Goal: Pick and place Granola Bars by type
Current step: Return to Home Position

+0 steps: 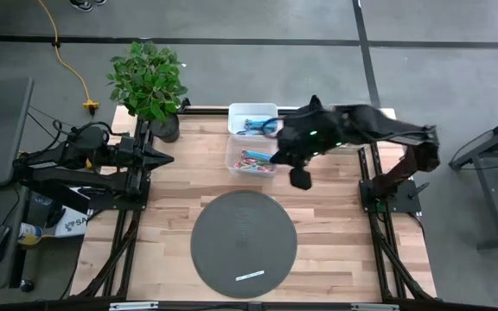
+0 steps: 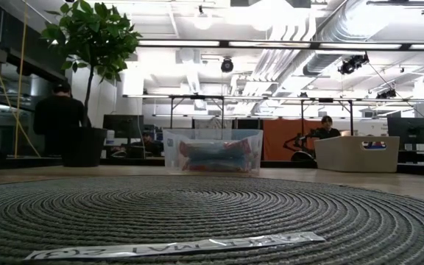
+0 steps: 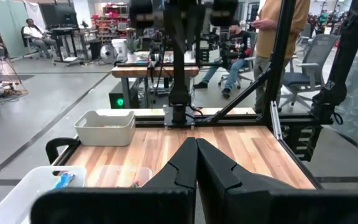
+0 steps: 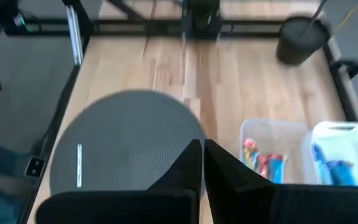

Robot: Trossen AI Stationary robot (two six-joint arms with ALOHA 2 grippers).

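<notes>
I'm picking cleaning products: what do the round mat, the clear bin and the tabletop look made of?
The mat looks like coiled grey cord or rope with a matte finish; concentric ridges show. The clear bin is probably rigid, glossy plastic, since the bars show through its walls. The tabletop looks like light wood with a smooth finish; joined planks and grain show.

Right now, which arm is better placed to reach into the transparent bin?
The right. The right arm has its jaws, shut and empty, held well above the level of the transparent bin. The left arm sits folded at the left side, farther away.
</notes>
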